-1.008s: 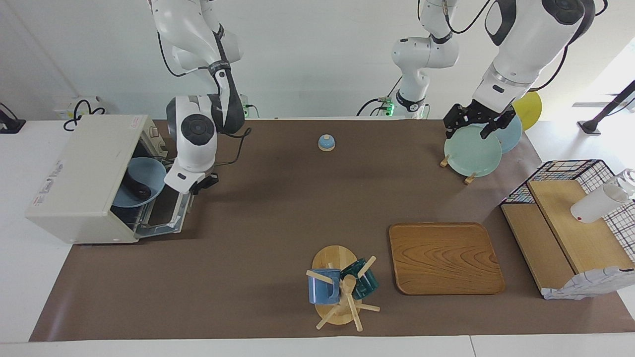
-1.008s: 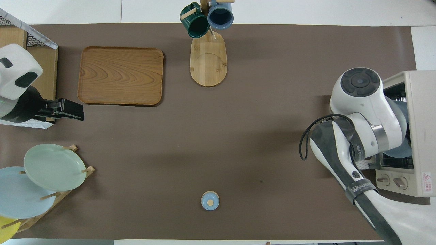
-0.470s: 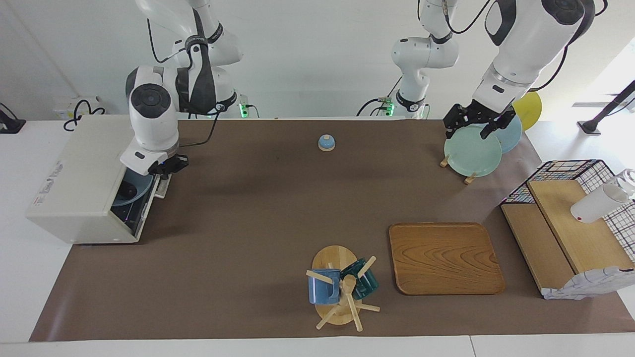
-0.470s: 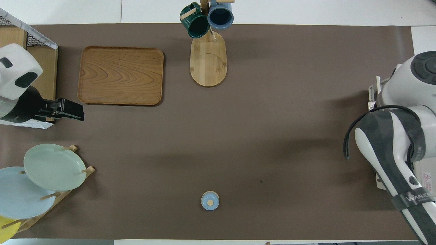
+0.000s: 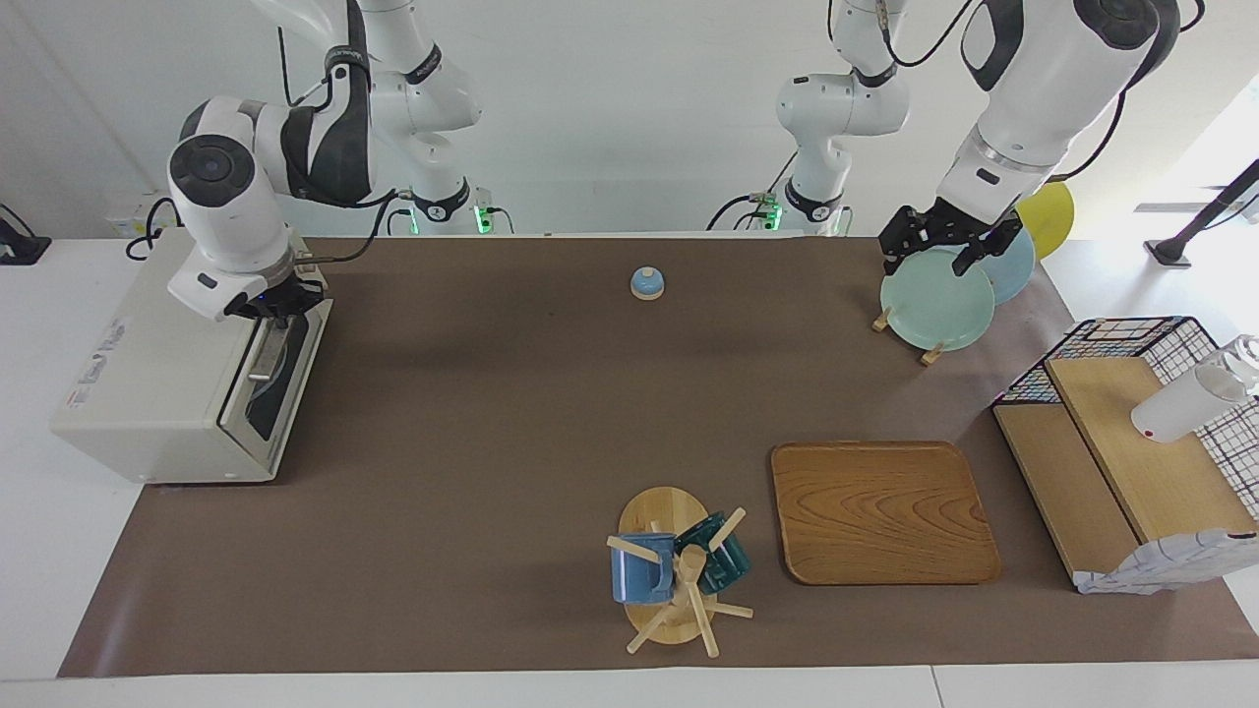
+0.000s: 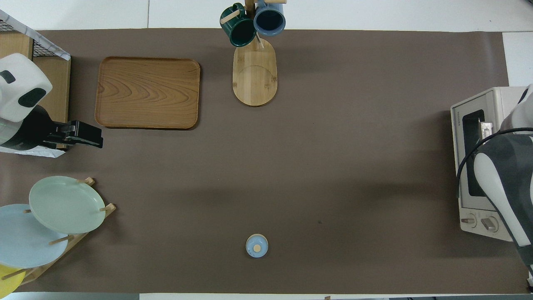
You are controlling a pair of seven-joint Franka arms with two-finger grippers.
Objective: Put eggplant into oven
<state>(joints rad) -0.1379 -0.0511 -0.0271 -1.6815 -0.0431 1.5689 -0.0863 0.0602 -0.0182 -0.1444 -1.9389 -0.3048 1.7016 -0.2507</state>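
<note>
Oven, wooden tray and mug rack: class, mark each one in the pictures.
oven [image 5: 148, 364], facing view, its cream top panel.
wooden tray [image 5: 880, 511], facing view, its bare middle.
mug rack [image 6: 255, 79], overhead view, its oval wooden base.

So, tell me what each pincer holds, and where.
Nothing. The left pincer hangs open beside the green plate; the right pincer is shut at the top of the oven door.

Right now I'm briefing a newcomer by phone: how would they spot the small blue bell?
Start at the brown mat covering the table. On its edge nearest the robots, midway between the two arms, the blue bell sits alone. It is a small blue dome on a tan base, far smaller than the plates on their rack.
</note>
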